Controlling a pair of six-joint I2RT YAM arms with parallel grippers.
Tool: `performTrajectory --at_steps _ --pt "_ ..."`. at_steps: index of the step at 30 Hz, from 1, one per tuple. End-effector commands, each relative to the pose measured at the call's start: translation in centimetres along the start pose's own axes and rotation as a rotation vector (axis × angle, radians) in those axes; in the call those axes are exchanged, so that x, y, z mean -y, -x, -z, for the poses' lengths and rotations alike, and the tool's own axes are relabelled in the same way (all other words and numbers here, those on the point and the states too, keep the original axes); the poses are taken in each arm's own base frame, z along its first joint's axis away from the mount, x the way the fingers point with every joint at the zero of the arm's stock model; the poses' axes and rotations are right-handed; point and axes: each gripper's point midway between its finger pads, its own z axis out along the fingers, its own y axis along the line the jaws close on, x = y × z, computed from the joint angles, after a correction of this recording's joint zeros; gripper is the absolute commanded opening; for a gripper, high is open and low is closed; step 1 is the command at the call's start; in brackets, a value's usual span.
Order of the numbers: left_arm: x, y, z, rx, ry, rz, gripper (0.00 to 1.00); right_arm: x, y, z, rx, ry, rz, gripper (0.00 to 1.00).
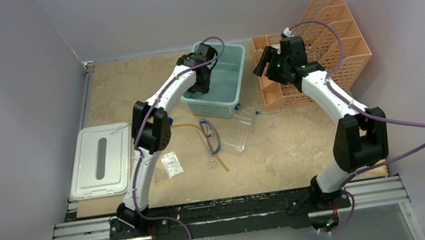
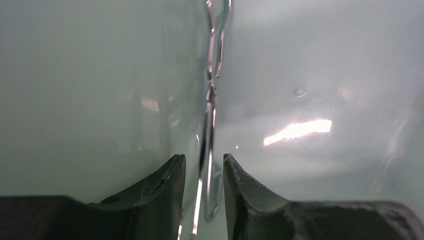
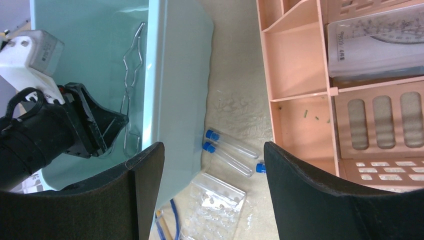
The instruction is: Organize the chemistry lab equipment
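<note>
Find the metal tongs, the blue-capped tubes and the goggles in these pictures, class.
metal tongs (image 2: 210, 112), left wrist view, on the shiny wire shaft.
blue-capped tubes (image 3: 235, 144), right wrist view, on the clear body of the upper tube.
goggles (image 1: 212, 136), top external view, on the blue-framed lens.

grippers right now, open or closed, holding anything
left gripper: partly open, metal tongs between its fingers, apparently not gripped
right gripper: wide open, empty

Overhead view of whole table (image 1: 300, 139), left wrist close on tongs (image 2: 210, 115) between jaws, right wrist higher, sharing those tongs.
</note>
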Motion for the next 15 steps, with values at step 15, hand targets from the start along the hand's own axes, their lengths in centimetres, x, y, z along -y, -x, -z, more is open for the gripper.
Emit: performTrajectory --at_steps 15 --pt "-3.0 10.5 19.6 0.538 -0.156 0.192 0.52 -3.2 3.0 1.8 0.052 0.106 0.167 0.74"
